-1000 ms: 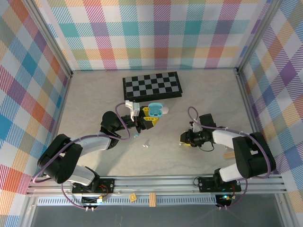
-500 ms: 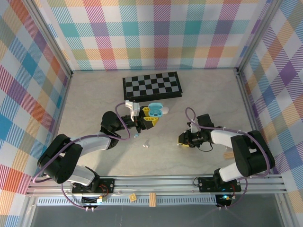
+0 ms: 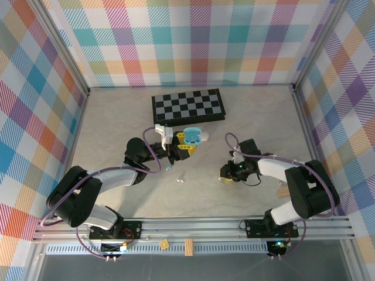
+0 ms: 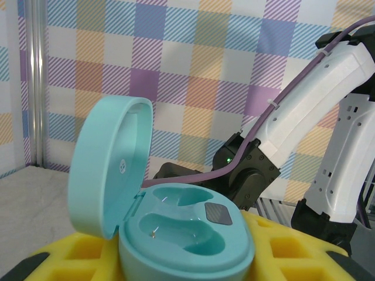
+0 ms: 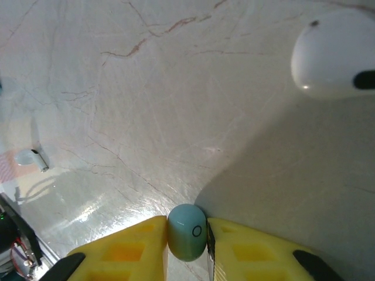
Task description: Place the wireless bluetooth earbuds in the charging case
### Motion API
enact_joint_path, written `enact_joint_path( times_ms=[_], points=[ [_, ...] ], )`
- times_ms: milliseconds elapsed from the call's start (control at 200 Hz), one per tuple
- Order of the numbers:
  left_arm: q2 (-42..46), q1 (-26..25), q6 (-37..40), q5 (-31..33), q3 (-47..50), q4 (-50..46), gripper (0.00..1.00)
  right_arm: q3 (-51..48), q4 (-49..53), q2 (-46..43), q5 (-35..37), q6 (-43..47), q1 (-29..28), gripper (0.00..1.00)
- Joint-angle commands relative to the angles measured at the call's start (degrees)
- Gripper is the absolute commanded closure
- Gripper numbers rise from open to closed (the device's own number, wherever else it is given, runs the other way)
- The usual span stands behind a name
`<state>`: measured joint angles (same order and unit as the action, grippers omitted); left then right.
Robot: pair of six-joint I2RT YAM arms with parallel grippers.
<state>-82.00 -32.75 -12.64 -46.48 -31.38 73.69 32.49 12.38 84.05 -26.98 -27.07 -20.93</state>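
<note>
Pinching a light blue earbud between their yellow fingertips, the right jaws stand nearly closed, tips down at the bench. Beyond the tips, left in the wrist view, lies a small white earbud. Beyond them to the right is a rounded white object, kind unclear. The left jaws are narrowed on the teal charging case, which sits between their yellow pads with its lid hinged up on the left and both wells showing. The case is well apart from the right jaws.
</note>
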Motion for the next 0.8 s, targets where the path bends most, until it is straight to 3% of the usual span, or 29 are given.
enact_joint_path(
  times_ms=[0, 405, 795],
  points=[
    [1.2, 0.6, 0.0, -1.1, -0.4, 3.0, 0.61, 1.8, 2.2, -1.3, 4.9, -0.4, -2.2, 0.77],
    [0.8, 0.6, 0.3, -0.8, -0.4, 3.1, 0.61, 6.7, 12.0, -8.0, 14.4, -0.1, -5.6, 0.80],
    [-1.6, 0.6, 0.9, -0.5, -1.1, 3.0, 0.61, 18.7, 29.5, -5.9, 31.8, 2.8, -10.5, 0.80]
  ],
)
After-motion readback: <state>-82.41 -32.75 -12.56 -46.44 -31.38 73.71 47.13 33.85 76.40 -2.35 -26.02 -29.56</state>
